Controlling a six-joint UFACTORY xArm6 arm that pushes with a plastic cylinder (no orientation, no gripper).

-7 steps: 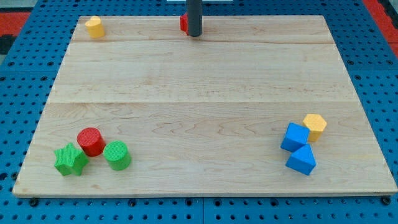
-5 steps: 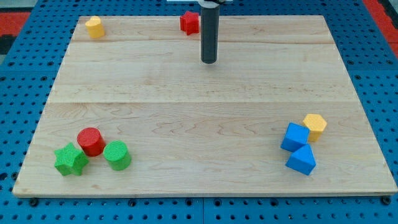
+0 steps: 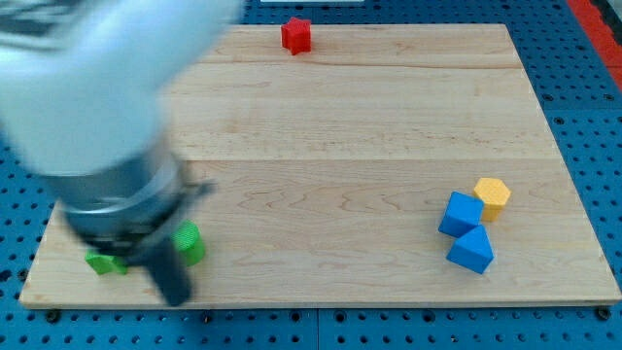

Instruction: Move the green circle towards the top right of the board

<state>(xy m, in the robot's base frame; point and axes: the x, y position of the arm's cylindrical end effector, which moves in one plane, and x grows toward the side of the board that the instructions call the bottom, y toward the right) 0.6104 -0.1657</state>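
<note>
The green circle [image 3: 190, 245] sits near the board's bottom left corner, partly hidden by my arm. My tip [image 3: 175, 297] is at the board's bottom edge, just below and slightly left of the green circle; I cannot tell whether they touch. A green block [image 3: 100, 262] shows only as a sliver to the left, under the arm. The red circle seen earlier beside them is hidden by the blurred arm.
A red block [image 3: 296, 35] lies at the top edge. Two blue blocks [image 3: 461, 214] [image 3: 471, 250] and a yellow hexagon [image 3: 493, 196] cluster at the right. The arm's white and grey body [image 3: 97, 126] covers the view's upper left.
My tip has swept from the top middle of the board down to the bottom left, below the green circle. The arm now hides the red circle and the yellow block.
</note>
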